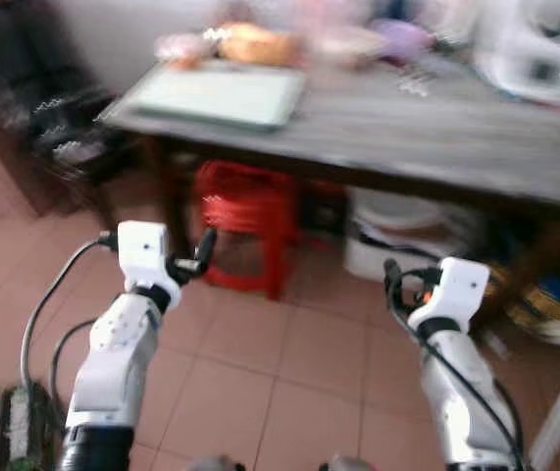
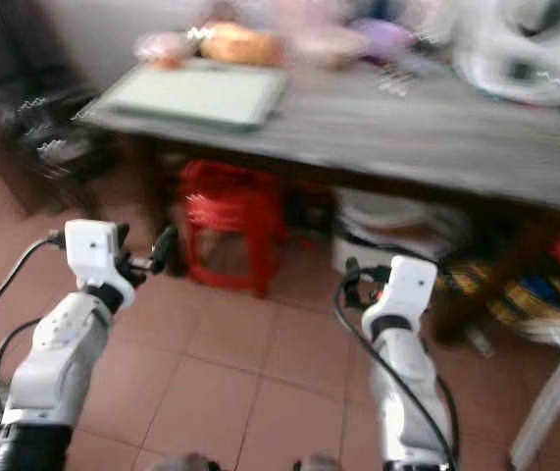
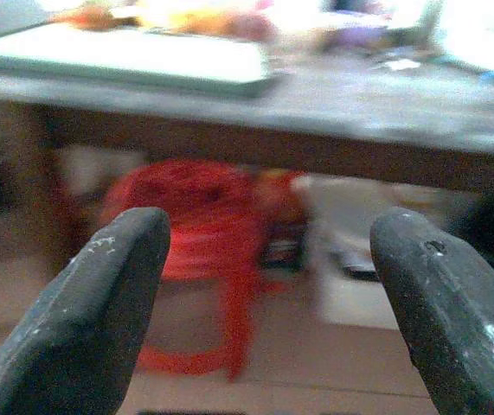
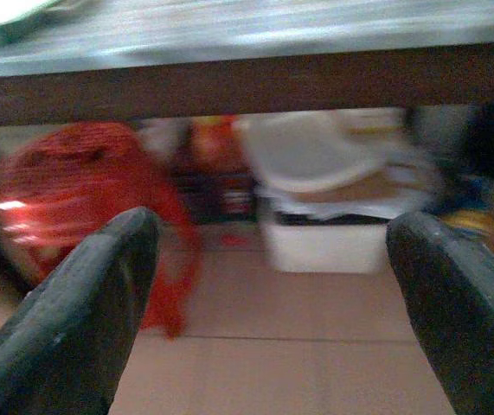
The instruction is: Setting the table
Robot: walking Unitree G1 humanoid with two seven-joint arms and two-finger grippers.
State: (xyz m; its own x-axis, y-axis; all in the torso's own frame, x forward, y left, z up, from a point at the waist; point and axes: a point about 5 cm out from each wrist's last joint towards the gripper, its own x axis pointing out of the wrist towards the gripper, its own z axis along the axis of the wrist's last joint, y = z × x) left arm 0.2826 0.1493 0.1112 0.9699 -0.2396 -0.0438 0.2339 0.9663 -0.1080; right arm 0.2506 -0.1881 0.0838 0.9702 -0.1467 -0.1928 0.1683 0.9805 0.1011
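A pale green rectangular tray lies at the left end of the grey-topped wooden table, slightly below and ahead of both grippers. The left gripper and right gripper are held short of the table's front edge over terracotta floor tiles, jaws apart and empty. A red plastic stool stands under the table. Blurred items crowd the table's far edge, too smeared to identify.

Blurred throughout. At the table's far edge, smeared orange, pink and purple items, not identifiable. Under it, partly hidden by the tabletop: red stool, white container. Cut off at the right edge: white object.
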